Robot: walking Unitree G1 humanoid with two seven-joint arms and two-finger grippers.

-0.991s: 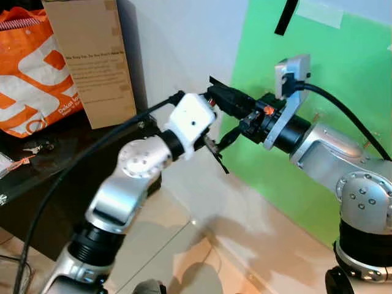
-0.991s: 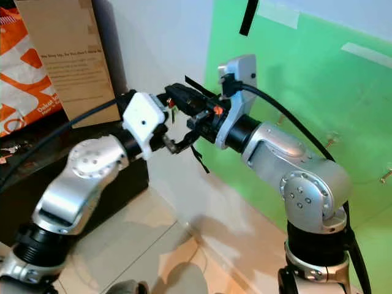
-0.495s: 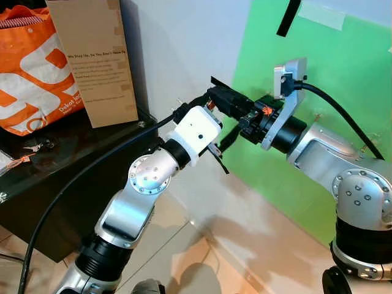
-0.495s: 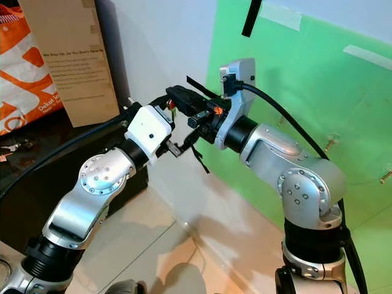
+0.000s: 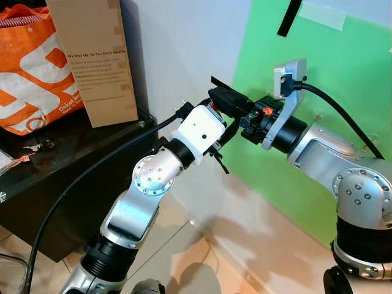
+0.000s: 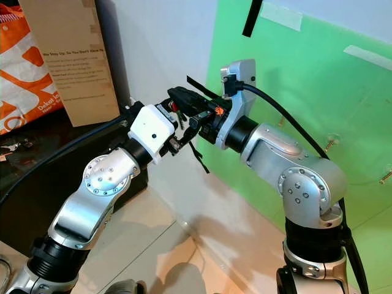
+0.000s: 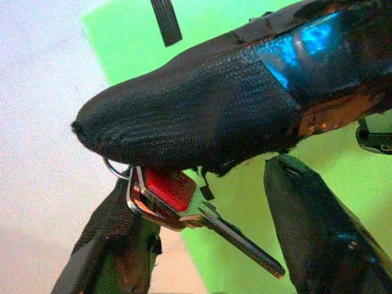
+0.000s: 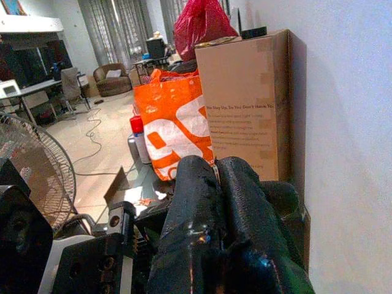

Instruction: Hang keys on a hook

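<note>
Left wrist view: right claw (image 7: 116, 131) fingers are pressed together on the small bunch of keys with a red-headed key and silver ring (image 7: 174, 196), ring at the fingertip end, one dark key blade sticking out below. Left claw (image 7: 208, 245) is spread open, one black finger (image 7: 315, 233) on each side of the bunch; cannot tell if either pad touches the keys.

Head views: both silver arms meet in mid-air in front of the white wall (image 5: 184, 43), just beside the edge of the bright green sheet taped to the wall (image 5: 343, 79). Left claw (image 5: 222, 136) comes up from below, right claw (image 5: 225, 101) reaches in from the right; the two are tip to tip. Keys (image 6: 176, 109) sit between them, mostly hidden by the black fingers.

Small brass hooks (image 6: 331, 144) stick out of the green sheet, well apart from the keys, behind the right arm.

Off to the left, a black table (image 5: 67, 159) carries a tall brown cardboard box with printed text (image 5: 98, 61) and an orange-and-white shopping bag (image 5: 30, 73) beside it. Tiled floor (image 5: 184, 245) below.

Right wrist view: right claw fingers (image 8: 208, 208) shut flat against each other, box and bag beyond them.
</note>
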